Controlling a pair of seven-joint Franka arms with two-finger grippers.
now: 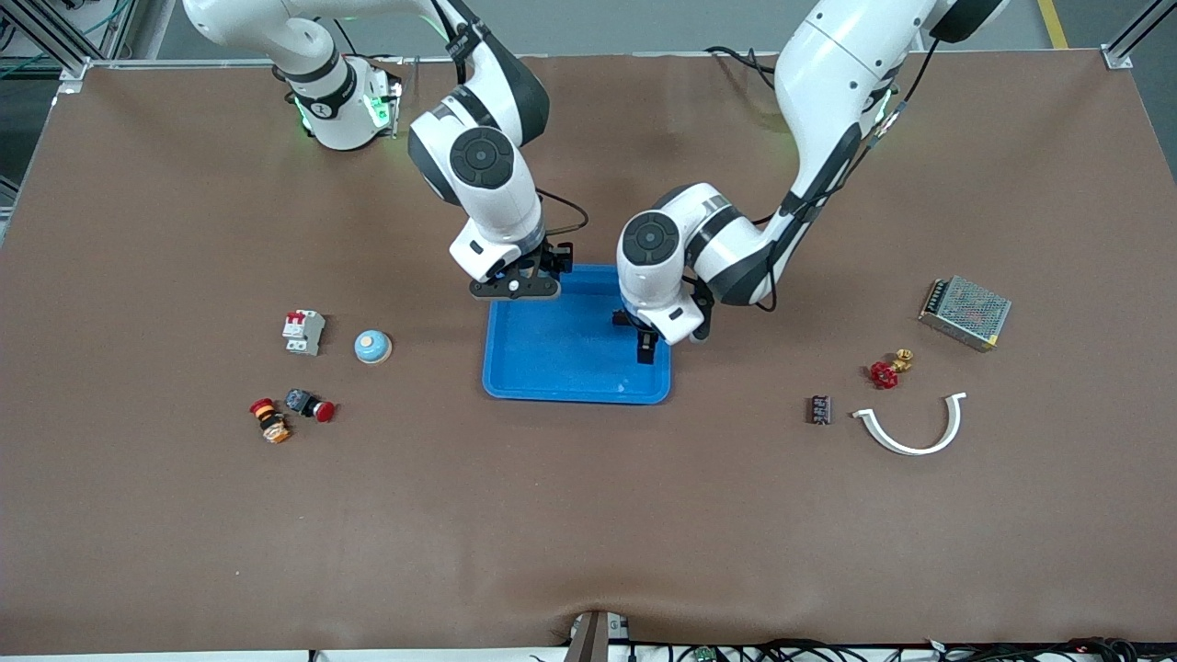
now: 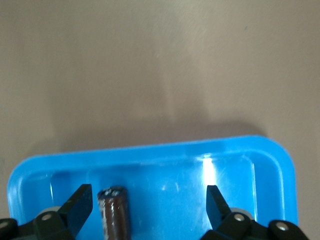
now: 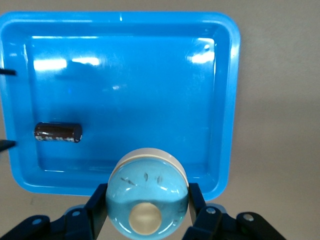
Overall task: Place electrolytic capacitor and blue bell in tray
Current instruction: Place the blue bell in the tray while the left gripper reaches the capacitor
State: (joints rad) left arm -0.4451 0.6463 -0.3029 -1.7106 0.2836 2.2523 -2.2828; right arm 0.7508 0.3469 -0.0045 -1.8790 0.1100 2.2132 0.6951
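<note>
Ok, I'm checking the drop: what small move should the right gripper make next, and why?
Probably shift the right gripper a little farther in over the tray before letting go. It is shut on the bell, which hangs over the rim rather than the floor. The capacitor already lies in the tray, under the open left gripper.

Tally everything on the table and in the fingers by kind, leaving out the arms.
Blue tray: 1
Electrolytic capacitor: 1
Blue bell: 2
Circuit breaker: 1
Red push button: 2
Red-handled valve: 1
Small black module: 1
White curved bracket: 1
Metal power supply: 1
Total: 11
</note>
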